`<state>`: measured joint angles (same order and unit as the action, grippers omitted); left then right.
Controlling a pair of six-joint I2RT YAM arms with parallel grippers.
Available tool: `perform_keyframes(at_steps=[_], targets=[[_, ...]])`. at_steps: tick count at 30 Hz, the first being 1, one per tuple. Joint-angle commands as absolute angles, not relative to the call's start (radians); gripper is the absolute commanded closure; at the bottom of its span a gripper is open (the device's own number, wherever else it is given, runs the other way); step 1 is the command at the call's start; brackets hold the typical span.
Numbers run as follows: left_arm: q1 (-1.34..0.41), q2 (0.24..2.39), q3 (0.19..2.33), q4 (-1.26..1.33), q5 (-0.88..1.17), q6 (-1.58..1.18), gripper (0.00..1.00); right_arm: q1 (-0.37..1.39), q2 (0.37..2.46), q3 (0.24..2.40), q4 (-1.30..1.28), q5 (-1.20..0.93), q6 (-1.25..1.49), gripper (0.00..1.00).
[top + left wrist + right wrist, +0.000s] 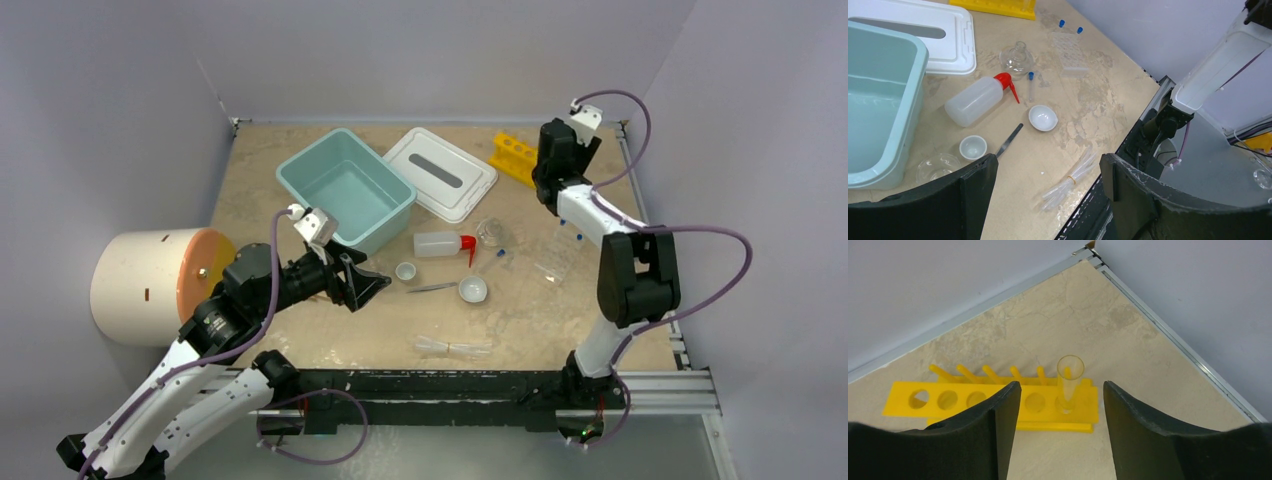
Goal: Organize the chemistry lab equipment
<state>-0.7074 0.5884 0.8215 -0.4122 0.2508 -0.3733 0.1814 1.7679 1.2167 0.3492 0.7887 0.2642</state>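
**Top view.** The teal tub (345, 190) is noted open toward the far edge of the bench (520, 330), left of centre. Its white lid (440, 172) is laid flat just beside it, and a yellow rack (514, 158) is placed beyond that, toward the far right corner. Loose items are scattered mid-bench.
- The squeeze bottle (438, 243) is laid on its side, red nozzle toward the right edge.
- The small white bowl (406, 270), tweezers (432, 288) and larger white bowl (472, 290) are ranged in a row on its near side.
- The glass flask (490, 233) is set just beside the nozzle.
- The clear tray (556, 258) is placed nearer the right edge.
- A bundle of clear tubes (455, 347) is laid close to the near edge.

The cream cylinder (150, 285) is seen at the left edge. The left gripper (372, 284) is poised on the near side of the tub, jaws spread wide with nothing between them. The right arm (625, 275) is stretched toward the rack.

**Left wrist view.** The jaws are recorded wide apart and empty. A clear dish (938, 167) is seen beside the tub wall, next to the small bowl. A blue-capped tube (1031, 87) is laid between the flask and the larger bowl.

**Right wrist view.** The jaws of the right gripper (1060, 387) are recorded wide open. A single clear tube (1070, 370) is stood upright in the end hole of the rack. It is framed between the fingers and touched by neither.
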Motion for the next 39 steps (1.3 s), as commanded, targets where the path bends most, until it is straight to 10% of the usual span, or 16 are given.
perform_keyframes(at_steps=[1,22,39], targets=[[-0.705,0.586,0.826,-0.377,0.261,-0.353,0.24,0.190,1.614,1.234,0.268,0.738,0.325,0.35],[-0.660,0.604,0.825,-0.377,0.271,-0.353,0.24,0.345,1.121,0.952,-0.040,0.281,0.477,0.38],[-0.623,0.596,0.824,-0.370,0.293,-0.356,0.24,0.401,1.127,0.750,-0.168,0.249,0.636,0.46]])
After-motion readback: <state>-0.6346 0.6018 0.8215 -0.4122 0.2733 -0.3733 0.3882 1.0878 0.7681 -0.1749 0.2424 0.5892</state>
